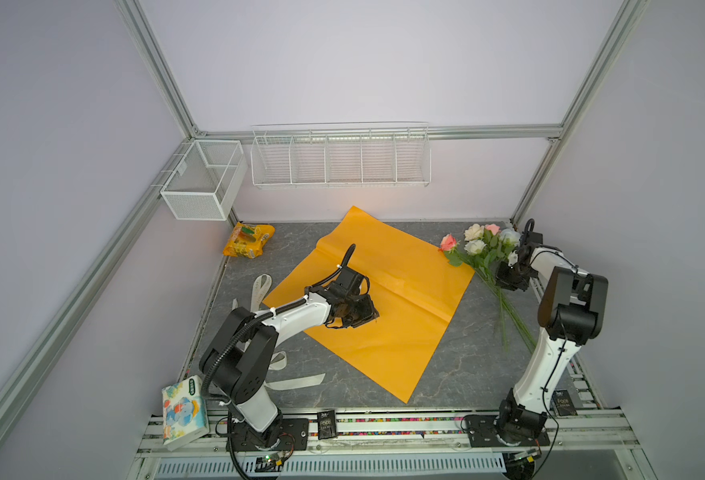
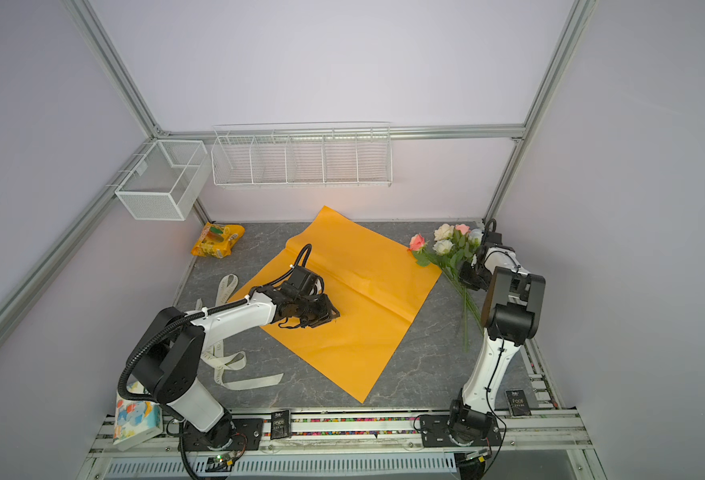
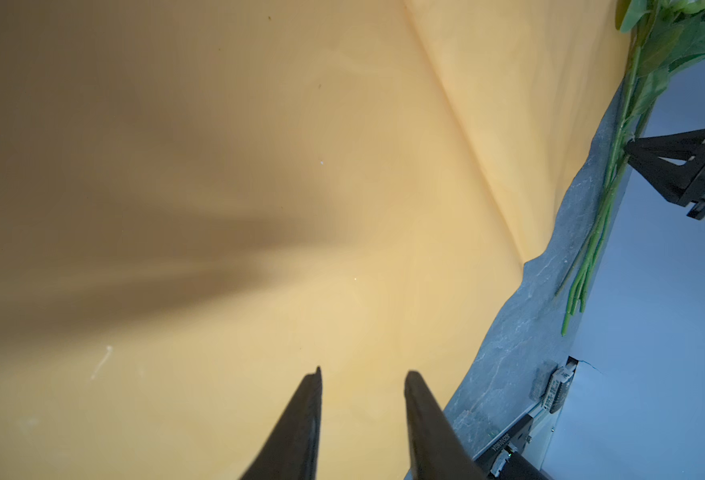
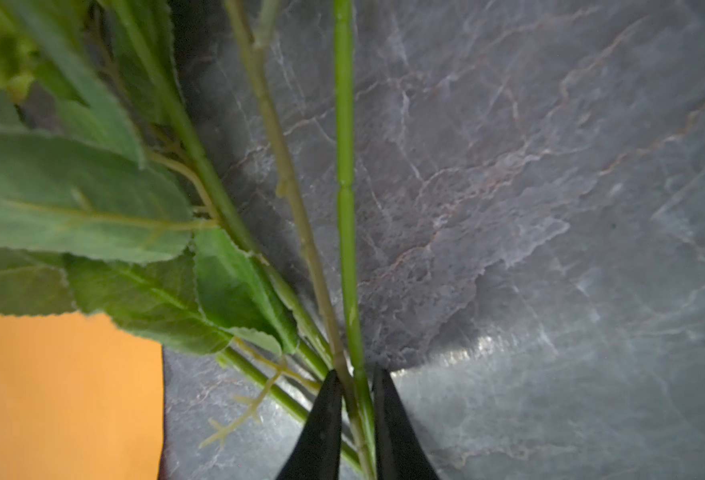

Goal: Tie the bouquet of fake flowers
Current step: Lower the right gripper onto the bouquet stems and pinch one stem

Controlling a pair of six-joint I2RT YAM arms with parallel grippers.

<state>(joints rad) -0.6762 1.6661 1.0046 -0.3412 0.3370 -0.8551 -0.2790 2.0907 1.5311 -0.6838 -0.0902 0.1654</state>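
Two grippers: the right gripper [image 4: 357,372] pinches the bouquet [image 4: 344,166] stems just beside the orange paper [image 1: 404,270]; the left gripper [image 3: 365,372] (fingers partly apart, empty) is over its middle.

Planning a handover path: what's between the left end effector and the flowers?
Only creased orange paper, then a strip of bare grey tabletop before the flowers. Both top views show it.

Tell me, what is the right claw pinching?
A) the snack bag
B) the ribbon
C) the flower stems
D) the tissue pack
C: in the right wrist view the green flower stems run straight into the right claw, whose two black tips press close on either side of them, over the grey table.
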